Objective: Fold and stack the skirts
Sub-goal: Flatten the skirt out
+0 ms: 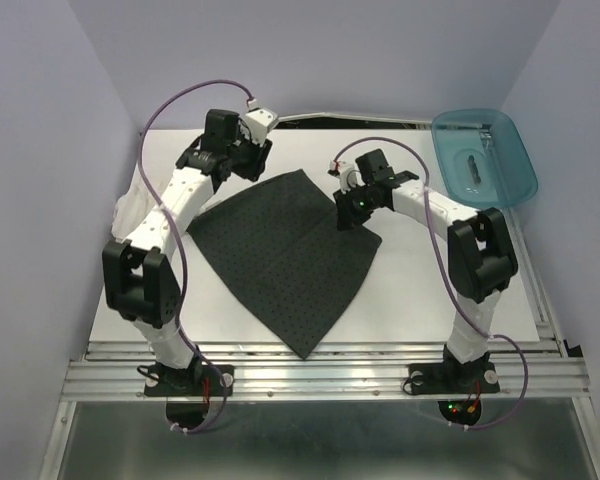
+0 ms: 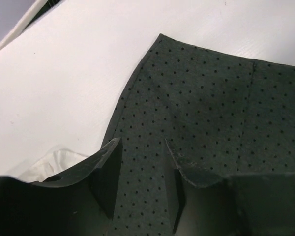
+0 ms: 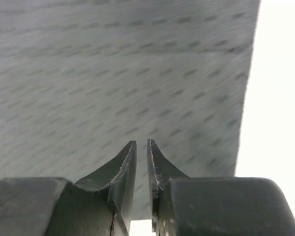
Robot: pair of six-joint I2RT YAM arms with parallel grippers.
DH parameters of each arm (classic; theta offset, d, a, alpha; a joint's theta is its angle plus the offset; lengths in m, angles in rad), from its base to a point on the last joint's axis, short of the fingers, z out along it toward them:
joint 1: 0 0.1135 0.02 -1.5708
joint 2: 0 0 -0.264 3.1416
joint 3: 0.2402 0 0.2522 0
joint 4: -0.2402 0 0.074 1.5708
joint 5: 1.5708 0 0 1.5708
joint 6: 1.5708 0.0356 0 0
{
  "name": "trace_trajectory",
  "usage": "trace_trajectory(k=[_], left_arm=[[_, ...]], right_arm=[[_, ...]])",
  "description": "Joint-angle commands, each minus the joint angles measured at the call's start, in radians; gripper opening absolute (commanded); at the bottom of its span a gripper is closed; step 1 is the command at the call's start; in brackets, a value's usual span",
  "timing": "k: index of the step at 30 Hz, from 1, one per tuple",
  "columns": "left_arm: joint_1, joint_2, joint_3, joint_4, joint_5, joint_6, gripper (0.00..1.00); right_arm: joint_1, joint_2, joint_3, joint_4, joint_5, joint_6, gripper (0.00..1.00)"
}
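Above the far left edge of the dark skirt [image 2: 211, 98], the left hand [image 2: 142, 147] is poised with its fingers [image 2: 108, 167] parted moderately. Nothing is gripped between them, and the dotted cloth can be seen lying flat beneath the gap. Just beside the left finger, a bit of the white skirt [image 2: 54, 162] is seen bunched on the counter [image 2: 64, 73], close against the dark cloth's edge. Whether the two cloths touch cannot be told.

At the dark skirt's far right edge, the right hand [image 3: 141, 142] is pointed down close to the cloth. Its fingers are drawn almost together, so that only a narrow slit is left, and no cloth is seen inside that slit. That wrist view is blurred, and the dots are smeared into short dashes.

From overhead, the dark skirt is seen spread flat in the middle of the counter, between the two arms, turned so that one corner points to the near edge. The white skirt is bundled at the counter's left edge, mostly hidden behind the left arm.

A teal bin [image 1: 520, 175] is set at the far right corner, well apart from both skirts. Something small lies in it, too indistinct to be named.
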State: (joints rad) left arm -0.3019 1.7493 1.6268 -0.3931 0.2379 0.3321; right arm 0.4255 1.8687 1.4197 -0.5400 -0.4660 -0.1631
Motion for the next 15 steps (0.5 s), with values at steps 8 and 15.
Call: trace_trajectory(k=[8,15], left_arm=[[-0.008,-0.168,-0.448,0.005,0.049,0.002,0.49],[-0.045,-0.059,-0.516,0.023,-0.017,0.038,0.47]], right_arm=[[-0.024,0.141,-0.043,0.020,0.316,-0.107,0.13],[-0.024,0.058,-0.318,-0.049,0.356,-0.116,0.08]])
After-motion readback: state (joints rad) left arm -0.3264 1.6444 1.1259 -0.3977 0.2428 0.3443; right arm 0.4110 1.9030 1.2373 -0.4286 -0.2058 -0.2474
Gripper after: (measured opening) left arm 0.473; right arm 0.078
